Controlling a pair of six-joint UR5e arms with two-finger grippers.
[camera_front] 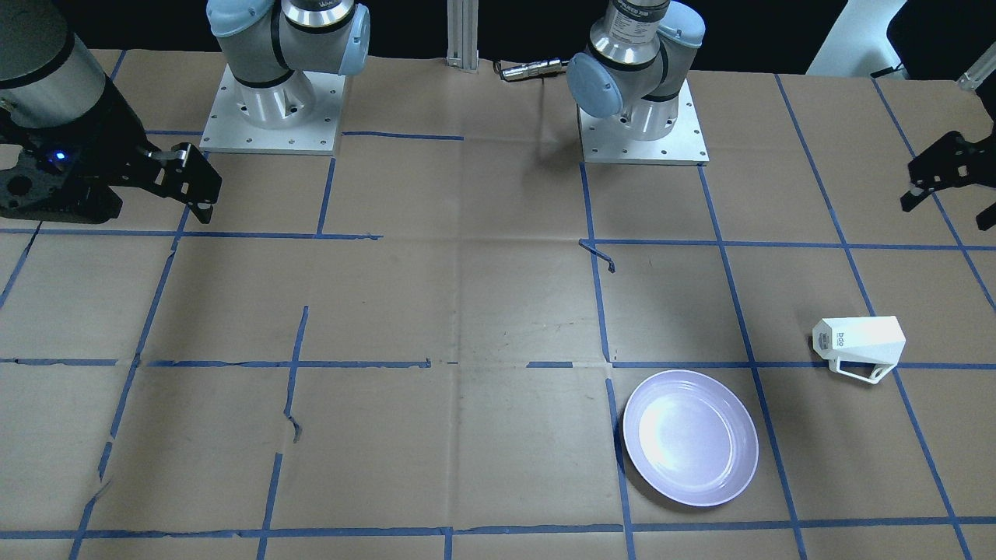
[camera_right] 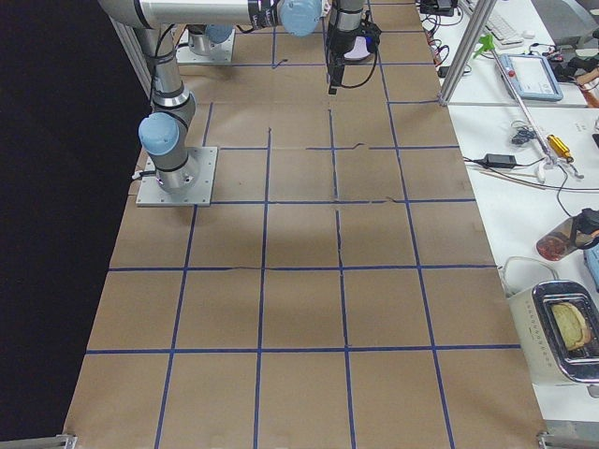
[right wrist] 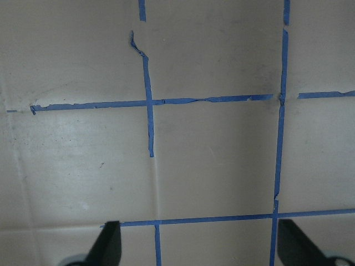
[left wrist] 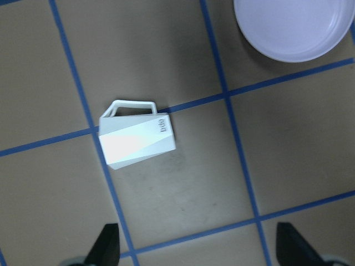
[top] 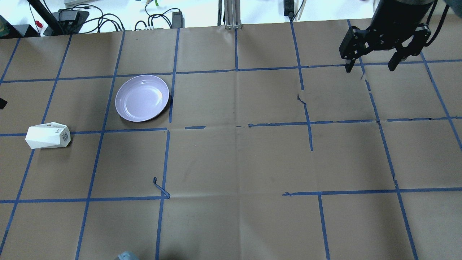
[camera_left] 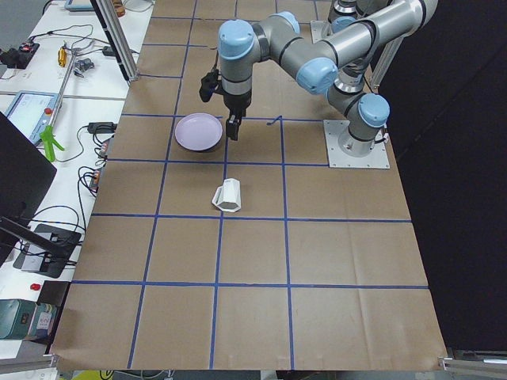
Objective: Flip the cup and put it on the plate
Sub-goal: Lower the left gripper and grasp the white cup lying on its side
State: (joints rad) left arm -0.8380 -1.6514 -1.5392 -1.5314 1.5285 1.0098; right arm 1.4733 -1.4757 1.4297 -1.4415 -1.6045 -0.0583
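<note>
The white faceted cup (camera_front: 858, 346) lies on its side on the paper-covered table, at the robot's left end, its thin handle resting on a blue tape line. It also shows in the overhead view (top: 48, 136) and the left wrist view (left wrist: 137, 138). The lavender-white plate (camera_front: 690, 437) lies flat and empty beside it, apart from it (top: 142, 98) (left wrist: 294, 27). My left gripper (left wrist: 199, 246) (camera_front: 953, 187) is open and empty, high above the cup. My right gripper (top: 370, 65) is open and empty, far off over the table's other end (right wrist: 199, 246).
Brown paper with a blue tape grid covers the table (top: 234, 155). The two arm bases (camera_front: 271, 109) (camera_front: 643, 120) stand at the robot's edge. Cables and devices (top: 108, 18) lie beyond the far edge.
</note>
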